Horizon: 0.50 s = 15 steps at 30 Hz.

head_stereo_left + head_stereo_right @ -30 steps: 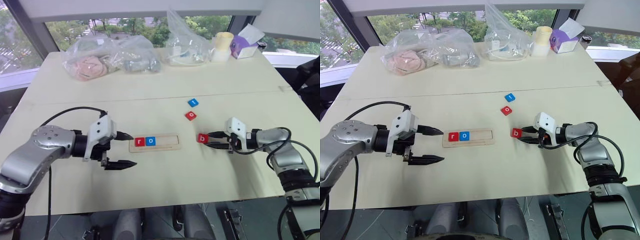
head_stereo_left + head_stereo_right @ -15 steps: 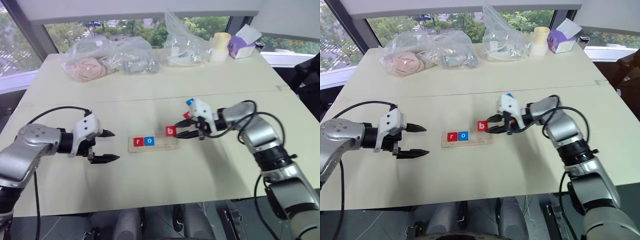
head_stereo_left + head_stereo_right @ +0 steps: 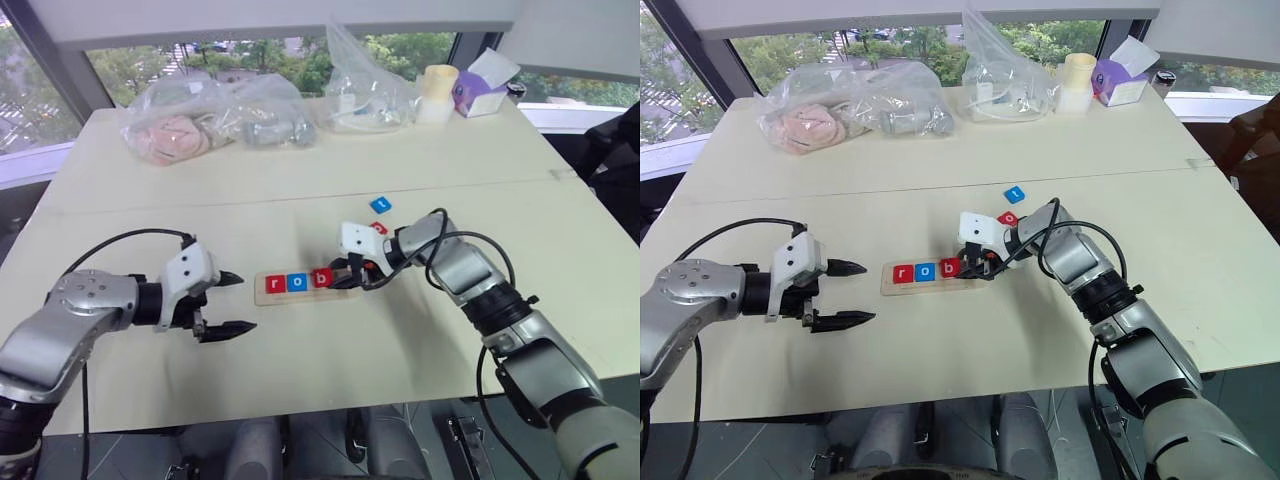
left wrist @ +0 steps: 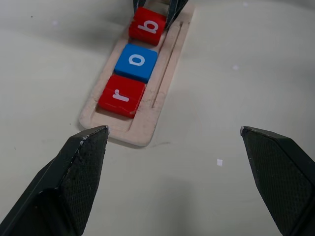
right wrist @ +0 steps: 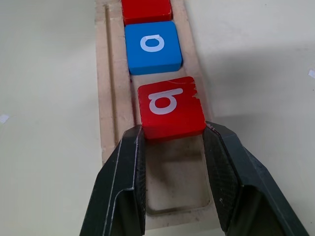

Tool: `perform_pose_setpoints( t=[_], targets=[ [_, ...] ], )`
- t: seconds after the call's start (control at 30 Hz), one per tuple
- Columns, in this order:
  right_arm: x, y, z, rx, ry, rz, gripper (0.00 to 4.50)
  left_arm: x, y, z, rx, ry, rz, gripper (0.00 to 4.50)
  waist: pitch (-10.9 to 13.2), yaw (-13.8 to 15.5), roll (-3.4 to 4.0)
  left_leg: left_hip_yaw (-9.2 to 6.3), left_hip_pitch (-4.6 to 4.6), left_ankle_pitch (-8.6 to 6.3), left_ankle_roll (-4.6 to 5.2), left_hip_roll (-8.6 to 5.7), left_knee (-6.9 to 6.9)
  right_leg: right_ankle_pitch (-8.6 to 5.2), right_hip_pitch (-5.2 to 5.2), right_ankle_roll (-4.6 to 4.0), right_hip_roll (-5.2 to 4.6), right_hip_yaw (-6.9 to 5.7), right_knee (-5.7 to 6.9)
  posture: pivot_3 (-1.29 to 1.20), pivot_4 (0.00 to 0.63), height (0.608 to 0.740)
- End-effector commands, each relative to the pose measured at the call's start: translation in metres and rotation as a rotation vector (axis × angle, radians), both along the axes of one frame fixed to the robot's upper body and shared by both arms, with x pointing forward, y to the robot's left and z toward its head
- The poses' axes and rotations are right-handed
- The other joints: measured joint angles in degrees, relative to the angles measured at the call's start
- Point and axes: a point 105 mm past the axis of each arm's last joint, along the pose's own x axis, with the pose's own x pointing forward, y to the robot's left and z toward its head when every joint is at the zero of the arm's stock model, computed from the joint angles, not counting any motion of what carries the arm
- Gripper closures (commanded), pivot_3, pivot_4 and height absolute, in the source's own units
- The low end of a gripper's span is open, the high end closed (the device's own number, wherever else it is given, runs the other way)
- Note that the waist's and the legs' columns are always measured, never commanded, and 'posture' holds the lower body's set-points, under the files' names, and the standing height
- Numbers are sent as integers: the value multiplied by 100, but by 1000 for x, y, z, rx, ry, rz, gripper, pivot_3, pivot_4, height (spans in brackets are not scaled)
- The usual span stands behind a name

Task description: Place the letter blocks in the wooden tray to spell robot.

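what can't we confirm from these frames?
- Red b block: whether it lies flat in the wooden tray is unclear; right gripper covers its near edge in the right wrist view.
- Red block on the table: letter hidden by the right arm in the eye views.
- Blue block: letter too small.
- Plastic bags: contents blurred.

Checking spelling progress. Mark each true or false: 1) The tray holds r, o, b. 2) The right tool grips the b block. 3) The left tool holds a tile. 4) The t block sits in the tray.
1) True: the wooden tray holds the r block, the blue o block and the b block.
2) True: the right tool is shut on it.
3) False: the left tool is open and empty.
4) False: the t block lies on the table beyond the tray.
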Motion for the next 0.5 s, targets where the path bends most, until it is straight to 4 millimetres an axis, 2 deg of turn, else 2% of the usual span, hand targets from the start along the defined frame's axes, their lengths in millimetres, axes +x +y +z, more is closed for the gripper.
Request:
perform_pose_setpoints(
  t=[0.03,0.5],
  targets=[
    [2,7,7,11,-29,14,3410,3,1,9,-3,-44,3,0,0,0,0,0,0,0,0,0,0,0,0,0,0,0,0,0,150,740],
    [-6,23,7,48,16,37,3410,7,1,6,3,-54,2,0,0,-4,0,1,1,0,0,0,0,0,1,0,0,0,0,0,150,740]
  ],
)
